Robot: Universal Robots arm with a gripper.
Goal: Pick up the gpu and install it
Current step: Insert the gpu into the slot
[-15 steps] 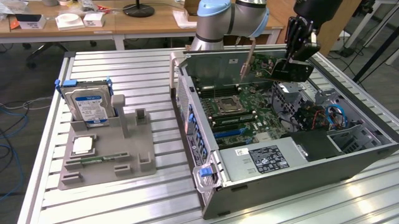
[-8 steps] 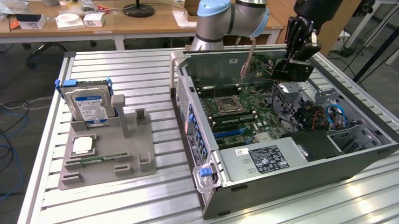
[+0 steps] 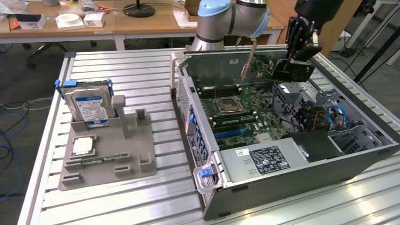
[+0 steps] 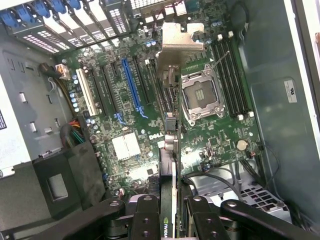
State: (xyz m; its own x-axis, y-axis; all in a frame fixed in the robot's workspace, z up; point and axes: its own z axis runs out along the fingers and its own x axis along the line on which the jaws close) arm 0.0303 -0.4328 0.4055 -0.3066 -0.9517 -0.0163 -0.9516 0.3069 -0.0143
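My gripper point(image 3: 299, 57) hangs over the far side of the open computer case point(image 3: 350, 154), shut on the gpu point(image 3: 293, 72). The card hangs on edge above the motherboard point(image 3: 244, 108), its black cooler toward the exterior view's right and its silver end bracket point(image 3: 249, 58) toward the case's back wall. In the wrist view the gpu point(image 4: 170, 165) shows edge-on between my gripper's point(image 4: 172, 222) two black fingers point(image 4: 145, 217). Its bracket point(image 4: 180, 42) floats above the board, between the blue expansion slot point(image 4: 131, 87) and the open processor socket point(image 4: 202, 95).
A grey parts holder point(image 3: 140, 161) lies on the slatted aluminium table at the exterior view's left. It carries an upright hard drive point(image 3: 91, 105) with a blue label, a processor chip point(image 3: 83, 146) and a memory stick point(image 3: 93, 161). Drive cages and cables point(image 3: 334, 117) fill the case's right side.
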